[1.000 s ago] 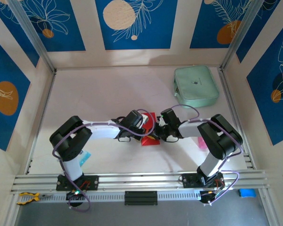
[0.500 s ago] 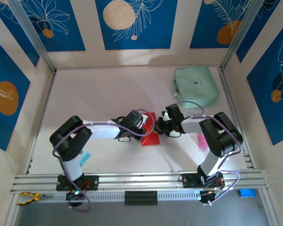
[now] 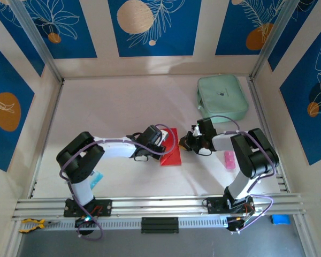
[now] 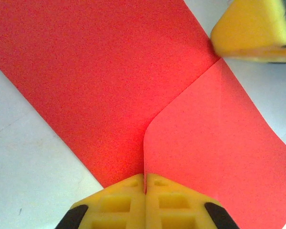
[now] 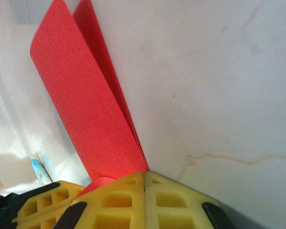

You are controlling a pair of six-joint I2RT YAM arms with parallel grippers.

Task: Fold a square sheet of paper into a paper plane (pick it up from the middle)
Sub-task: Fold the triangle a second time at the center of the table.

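Top cam: the square sheet of paper, partly folded, lies mid-table betw. the left gripper, at its left edge, and the right gripper, just beside its right edge. Mint-green pouch sits well apart, far right.

L wrist cam: left fingers pressed together, tips on the sheet at a folded flap.

R wrist cam: right fingers pressed together at the sheet's edge; can't tell if paper is nipped.

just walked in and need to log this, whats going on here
Two robot arms are folding a red sheet of paper on the table. The left gripper, shut, has its tips on the sheet where one corner flap is folded over. The right gripper, also shut, sits at the sheet's right edge.
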